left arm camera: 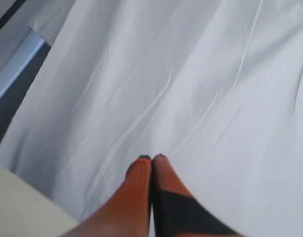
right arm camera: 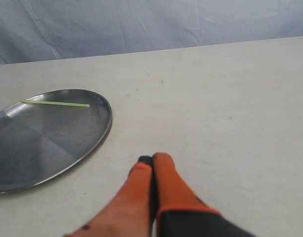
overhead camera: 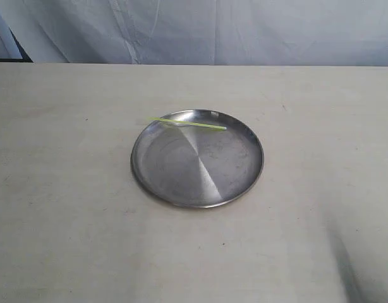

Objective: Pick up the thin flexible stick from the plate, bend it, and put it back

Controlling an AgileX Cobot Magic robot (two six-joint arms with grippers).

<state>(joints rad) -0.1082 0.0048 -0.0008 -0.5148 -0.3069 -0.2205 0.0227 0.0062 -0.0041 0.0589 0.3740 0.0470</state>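
The plate [overhead camera: 181, 183] is a round shiny steel dish in the middle of the pale table. Across its far side lies the thin flexible stick [overhead camera: 189, 124], pale yellow-green and straight, one end poking over the rim. The right wrist view shows the plate [right arm camera: 38, 148] and the stick [right arm camera: 53, 103] too, with my right gripper [right arm camera: 152, 159] shut and empty above the bare table beside the plate. My left gripper [left arm camera: 152, 158] is shut with nothing in it, pointing at the white cloth backdrop. Neither gripper appears in the exterior view.
A wrinkled white cloth [overhead camera: 213, 31] hangs behind the table's far edge. A corner of the table [left arm camera: 23, 212] shows in the left wrist view. A shadow [overhead camera: 358, 265] falls on the near right of the tabletop.
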